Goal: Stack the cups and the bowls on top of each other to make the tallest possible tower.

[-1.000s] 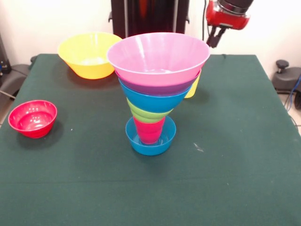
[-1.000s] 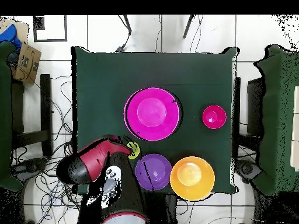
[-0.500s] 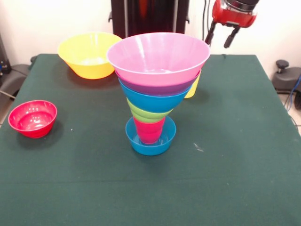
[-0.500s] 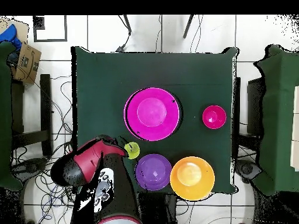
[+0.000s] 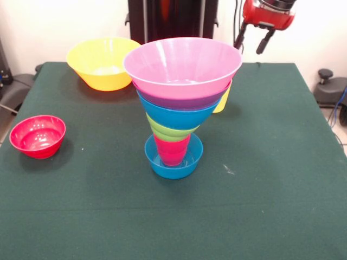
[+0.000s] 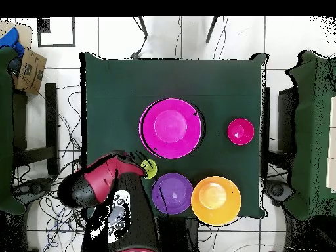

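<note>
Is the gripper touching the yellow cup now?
Apart. The front view shows the gripper open and raised in the air, with a clear gap between it and the yellow cup behind the tower.

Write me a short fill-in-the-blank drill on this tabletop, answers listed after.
1. The tower's topmost bowl is ____.
2. The tower's base is a small ____ bowl.
3. The small red bowl sits ____ from the tower.
4. The claw is open and holds ____.

Answers: pink; blue; apart; nothing

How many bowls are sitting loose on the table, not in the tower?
3: the yellow bowl and purple bowl at the robot's edge, the red bowl off to one side. None seem hidden.
</note>
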